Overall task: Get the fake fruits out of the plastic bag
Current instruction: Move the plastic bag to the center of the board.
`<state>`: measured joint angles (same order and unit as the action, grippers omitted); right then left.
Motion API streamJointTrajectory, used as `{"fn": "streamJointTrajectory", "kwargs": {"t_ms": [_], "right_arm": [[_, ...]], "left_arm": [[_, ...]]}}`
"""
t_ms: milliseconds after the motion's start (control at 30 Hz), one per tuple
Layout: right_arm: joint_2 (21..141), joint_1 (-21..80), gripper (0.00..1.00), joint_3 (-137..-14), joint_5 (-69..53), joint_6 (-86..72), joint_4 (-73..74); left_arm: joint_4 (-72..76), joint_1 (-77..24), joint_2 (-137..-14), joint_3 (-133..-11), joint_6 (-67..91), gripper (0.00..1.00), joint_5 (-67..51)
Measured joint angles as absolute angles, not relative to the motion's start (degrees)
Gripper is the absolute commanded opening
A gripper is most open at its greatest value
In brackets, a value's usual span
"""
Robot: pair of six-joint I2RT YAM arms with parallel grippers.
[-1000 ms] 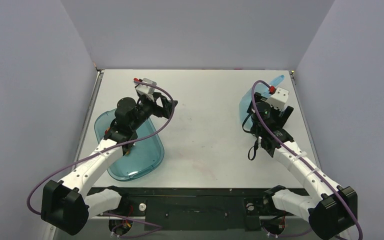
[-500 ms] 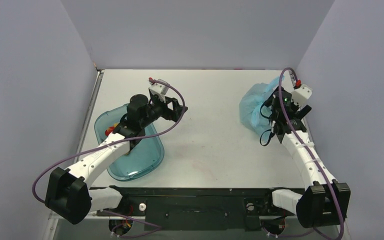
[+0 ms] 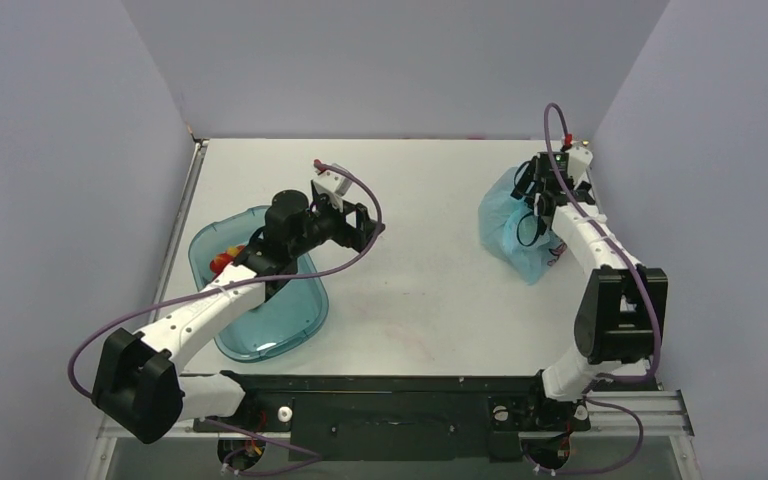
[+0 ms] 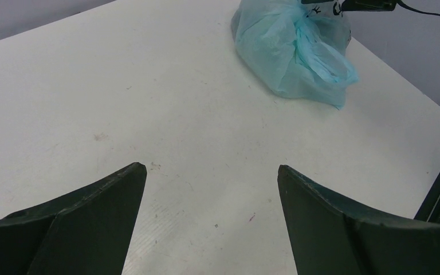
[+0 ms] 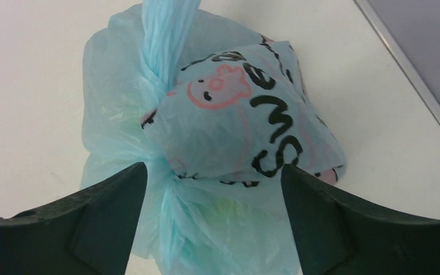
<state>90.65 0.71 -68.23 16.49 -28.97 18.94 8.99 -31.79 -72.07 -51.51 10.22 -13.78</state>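
My right arm having come lower at the far right corner, I am hovering my right pincer — wide open, empty — over the plastic bag lying there, aiming for its bunched handle loop.

Crinkly plastic bag is showing thin, translucent light-blue film; table is appearing matt white, faintly scuffed; tray is gleaming glossy translucent teal, seemingly rigid plastic.
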Motion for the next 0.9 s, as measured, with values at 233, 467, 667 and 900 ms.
{"fn": "streamJointTrajectory", "kwargs": {"t_ms": [233, 467, 667, 900], "right_arm": [[101.5, 0.8, 0.26, -76.9, 7.0, -25.0, 19.8], [105.3, 7.3, 0.00, -75.4, -3.9, -19.1, 17.9], [100.6, 19.2, 0.15, -66.6, -16.3, -13.5, 12.9], [92.7, 19.4, 0.48, -56.4, -22.1, -15.0, 7.2]], "left_arm": [[7.5, -33.8, -73.7, -52.6, 9.2, 0.83, -13.8], [5.6, -34.9, -76.1, -54.0, 8.3, 0.74, -13.3], [3.2, -35.3, -80.2, -56.7, 8.4, 0.73, -12.6], [-0.3, -37.5, -84.6, -58.9, 8.3, 0.74, -12.4]]}}
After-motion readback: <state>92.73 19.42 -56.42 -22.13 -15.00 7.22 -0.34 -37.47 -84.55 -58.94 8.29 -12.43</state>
